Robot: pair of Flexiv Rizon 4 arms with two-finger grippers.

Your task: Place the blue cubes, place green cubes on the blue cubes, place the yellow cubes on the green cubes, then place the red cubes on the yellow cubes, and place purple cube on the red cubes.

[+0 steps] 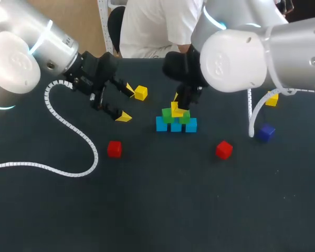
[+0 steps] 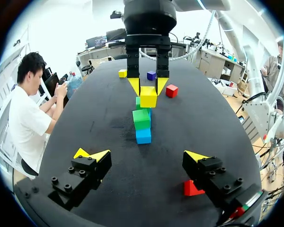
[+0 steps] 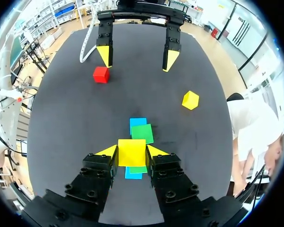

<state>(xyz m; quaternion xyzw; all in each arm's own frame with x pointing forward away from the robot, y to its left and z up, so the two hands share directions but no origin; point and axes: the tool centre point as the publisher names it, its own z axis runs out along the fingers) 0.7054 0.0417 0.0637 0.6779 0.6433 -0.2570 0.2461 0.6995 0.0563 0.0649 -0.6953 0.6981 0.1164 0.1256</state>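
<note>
Three blue cubes (image 1: 176, 126) stand in a closely spaced row near the tabletop's middle, toward its far edge. Two green cubes (image 1: 168, 116) sit on them, and a yellow cube (image 1: 177, 110) tops the green pair, clamped in the right pincer (image 3: 132, 152). A second yellow cube (image 1: 140, 93) lies left of the row, nearer the far edge. A third yellow cube (image 1: 272, 99) and the purple cube (image 1: 266, 132) lie toward the right edge. One red cube (image 1: 114, 148) lies left of the row, another red cube (image 1: 223, 149) right of it — both nearer the front edge.

Head cam: fixed, high behind robot, looks down on whole tabletop (image 1: 163, 210). Left wrist cam: low, set back, faces the cube stack (image 2: 143, 124) ahead of the left end effector (image 2: 144, 154). Right wrist cam: close above the same stack at the right end effector (image 3: 132, 151), facing the opposite way. All three share it.
</note>
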